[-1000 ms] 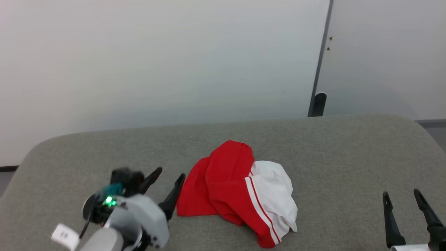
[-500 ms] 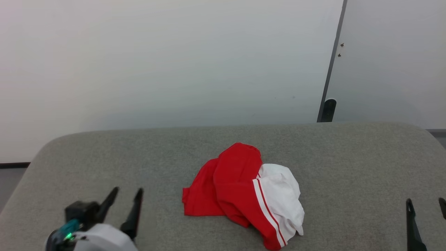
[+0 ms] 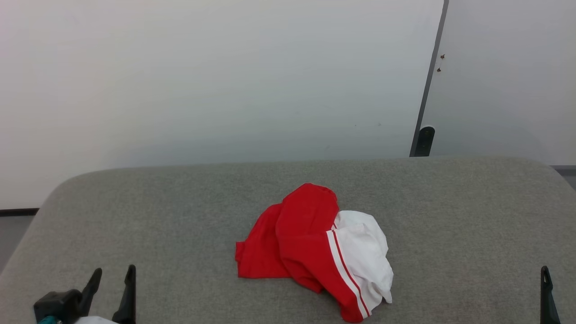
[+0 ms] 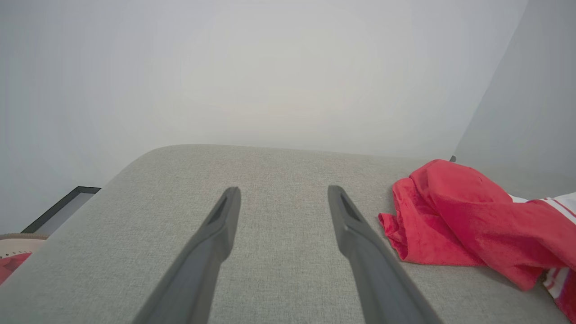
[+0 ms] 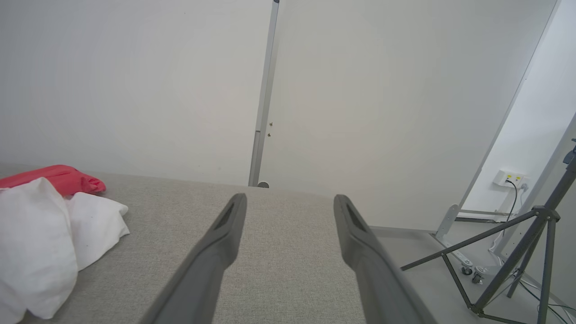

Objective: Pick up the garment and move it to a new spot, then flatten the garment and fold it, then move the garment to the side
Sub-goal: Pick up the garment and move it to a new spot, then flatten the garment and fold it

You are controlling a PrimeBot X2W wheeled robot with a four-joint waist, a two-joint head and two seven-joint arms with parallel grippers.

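1. Garment [image 3: 315,252]: crumpled heap with a red body and a white sleeve edged in red-and-white stripes. Folds hide any print.
2. Location: middle of the grey pad [image 3: 180,202], toward its near edge.
3. Left gripper [image 3: 114,270]: fingers apart, empty, well left of the garment. It has drawn back since the earlier frame.
4. Right gripper [image 5: 290,198]: fingers apart, empty. It has apparently also drawn back, though the head view crops it.
5. Garment lie: unchanged.

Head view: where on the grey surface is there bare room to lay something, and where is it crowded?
Bare: between the left end effector and the garment; between the garment and the right end effector; the grey surface strip behind the garment, toward the wall. Crowded: the middle, where the garment lies bunched.
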